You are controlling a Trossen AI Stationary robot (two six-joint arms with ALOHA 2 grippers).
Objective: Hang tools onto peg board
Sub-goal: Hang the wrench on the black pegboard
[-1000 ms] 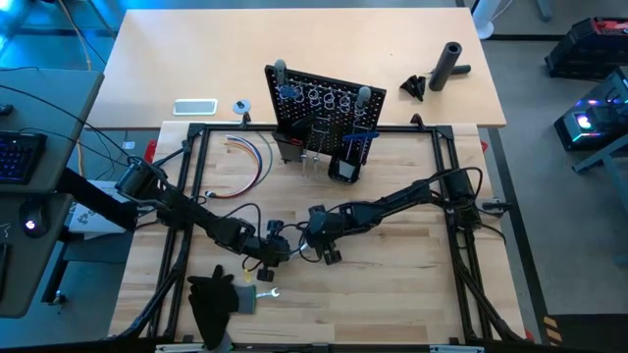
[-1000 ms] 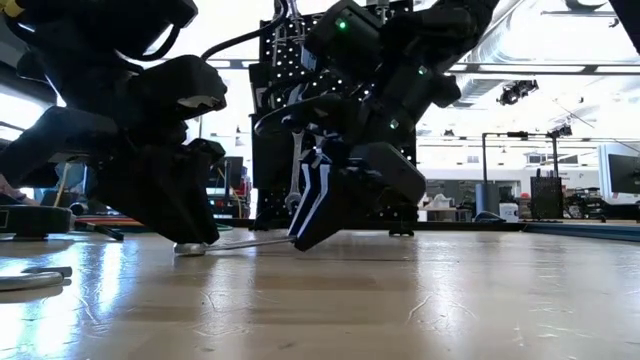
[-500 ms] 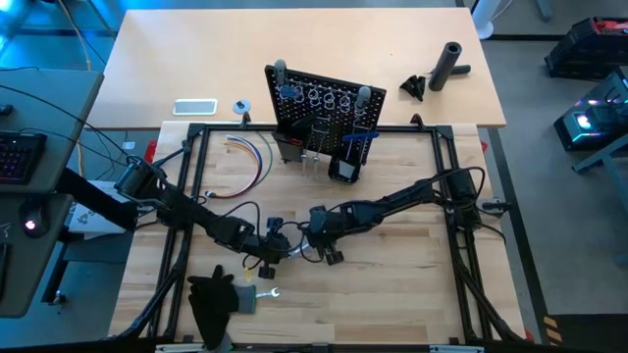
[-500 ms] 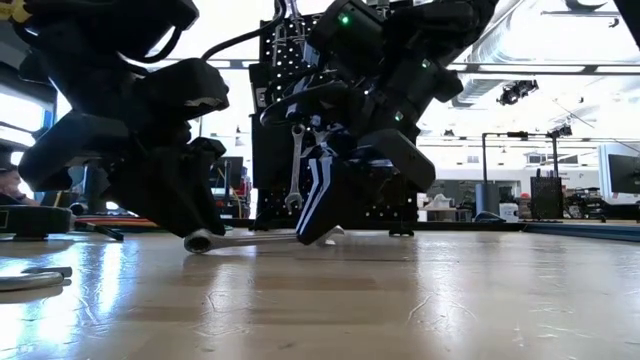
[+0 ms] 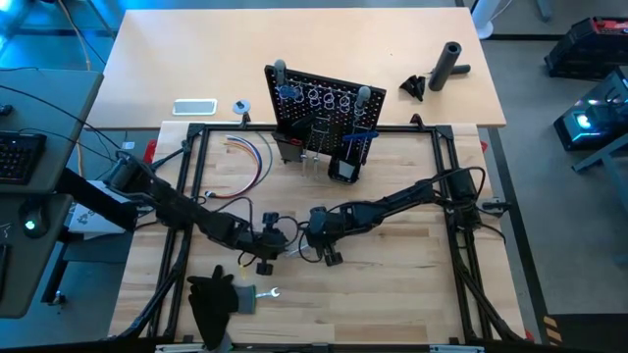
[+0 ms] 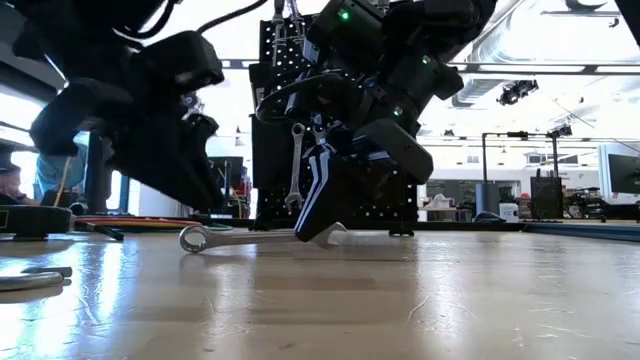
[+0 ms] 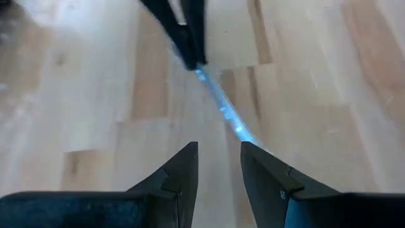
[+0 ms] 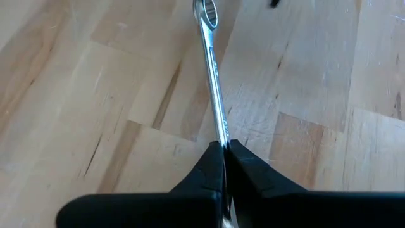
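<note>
1. The silver wrench (image 8: pixel 212 76) lies low over the wooden table (image 5: pixel 392 284), near the centre of the high view and at about 6 o'clock from the peg board (image 5: pixel 319 108). Its ring end points toward 9 o'clock and its other end is caught in the right gripper (image 8: pixel 224 147).

2. The right gripper has its fingers pressed together on the shaft, pinching the wrench close to one end. In the low view the wrench (image 6: pixel 250 237) runs almost level, with its ring just above the table or resting on it; I cannot tell which.

3. With such an end grip, the long free part will likely sag or swing. I would lift slowly and keep the wrist steady until the ring end clears the wood.

4. The left gripper (image 7: pixel 218 166) hovers just beyond the ring end, at about 9 o'clock from it. Its fingers stand slightly apart and hold nothing. It should stay out of the wrench's sweep.

5. The board stands upright at 12 o'clock from the grippers, with a row of silver rings (image 5: pixel 329 98) near its top and another wrench (image 6: pixel 294 165) already hanging. The carry should turn the held wrench upright before reaching the board, since the hanging spots look narrow.

6. A second small wrench (image 5: pixel 267 293) lies at about 7 o'clock, beside a black cloth (image 5: pixel 211 299), still to be hung.
</note>
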